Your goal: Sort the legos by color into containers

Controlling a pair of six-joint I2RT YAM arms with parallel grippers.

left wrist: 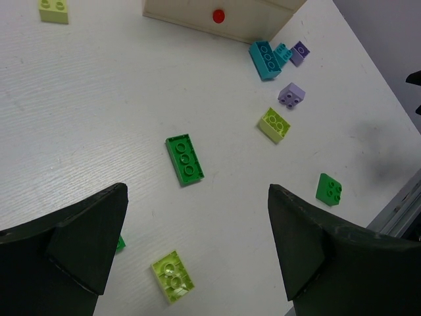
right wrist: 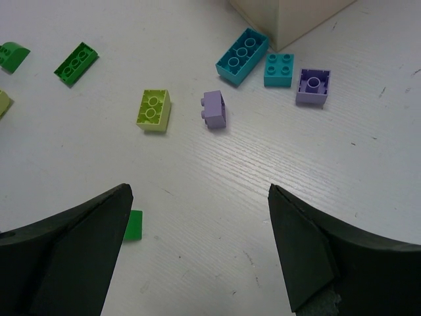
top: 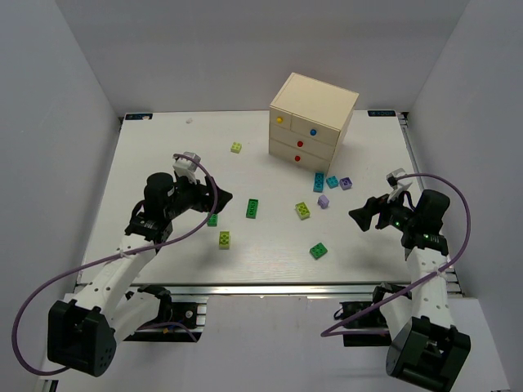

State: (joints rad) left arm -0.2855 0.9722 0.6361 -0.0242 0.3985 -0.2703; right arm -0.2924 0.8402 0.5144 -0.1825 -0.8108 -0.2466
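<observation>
My left gripper (top: 221,197) and right gripper (top: 359,217) hover over the table (top: 155,163), jaws wide apart, holding nothing. The legos (top: 252,208) lie scattered before the chest (top: 315,100), all drawers (top: 304,131) shut.

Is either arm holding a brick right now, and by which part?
Nothing is held. The left gripper and right gripper both stand open, fingers empty; the small plastic bricks lie loose on the white table.

A robotics lab cell: white walls (top: 49,122) boxing in a table (top: 163,147)
</observation>
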